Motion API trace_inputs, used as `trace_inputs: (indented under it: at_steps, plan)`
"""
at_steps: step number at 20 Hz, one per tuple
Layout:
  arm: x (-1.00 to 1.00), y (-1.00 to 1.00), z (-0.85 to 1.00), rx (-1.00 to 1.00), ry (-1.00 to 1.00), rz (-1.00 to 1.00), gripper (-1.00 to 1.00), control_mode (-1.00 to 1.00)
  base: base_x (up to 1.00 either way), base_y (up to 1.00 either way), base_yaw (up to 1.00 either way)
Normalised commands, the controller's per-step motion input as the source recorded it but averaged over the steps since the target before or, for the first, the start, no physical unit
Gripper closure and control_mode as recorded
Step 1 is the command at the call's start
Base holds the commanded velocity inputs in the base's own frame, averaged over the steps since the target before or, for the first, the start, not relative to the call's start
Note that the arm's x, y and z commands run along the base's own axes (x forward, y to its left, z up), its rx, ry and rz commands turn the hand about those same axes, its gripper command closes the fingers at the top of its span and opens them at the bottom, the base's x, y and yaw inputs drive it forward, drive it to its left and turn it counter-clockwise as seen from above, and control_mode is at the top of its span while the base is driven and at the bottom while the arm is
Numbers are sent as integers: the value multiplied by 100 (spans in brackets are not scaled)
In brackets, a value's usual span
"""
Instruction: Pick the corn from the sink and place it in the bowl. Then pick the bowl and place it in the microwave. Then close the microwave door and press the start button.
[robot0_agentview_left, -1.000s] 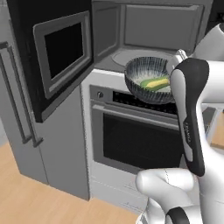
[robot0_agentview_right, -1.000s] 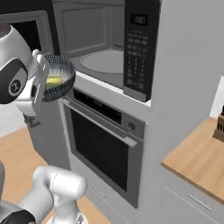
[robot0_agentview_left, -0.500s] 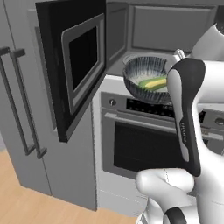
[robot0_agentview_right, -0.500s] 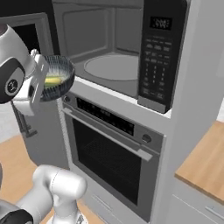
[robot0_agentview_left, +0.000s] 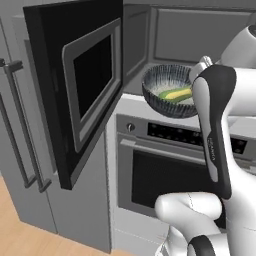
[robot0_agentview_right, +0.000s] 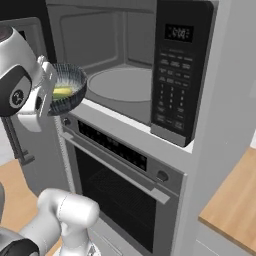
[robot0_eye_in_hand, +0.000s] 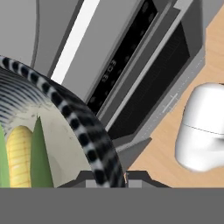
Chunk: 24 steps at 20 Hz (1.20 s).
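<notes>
Corn in bowl before microwave

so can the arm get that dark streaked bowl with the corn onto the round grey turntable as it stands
Probably yes. The black microwave door is swung wide open, and nothing sits on the round grey turntable. The gripper holds the dark streaked bowl, with the yellow corn inside, just outside the grey cavity.

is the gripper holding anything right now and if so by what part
Yes: the gripper holds the bowl by its rim, on the side nearest the arm, with the corn lying inside it, in front of the open microwave.
</notes>
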Motion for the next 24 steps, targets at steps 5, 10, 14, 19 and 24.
trace_inputs:
  at_steps: [5,10,14,19,24]
  plan:
    - [0,0,0,0,0,0,100,100,-40,0,28]
    - [-5,-4,5,0,-3,1,100,-100,-12,-4,16]
    - [-18,-16,35,1,-18,-9,100,-100,0,0,0]
    - [16,-8,6,0,-35,-40,100,-100,0,0,0]
    - [22,-40,2,2,-33,-34,100,-100,0,0,0]
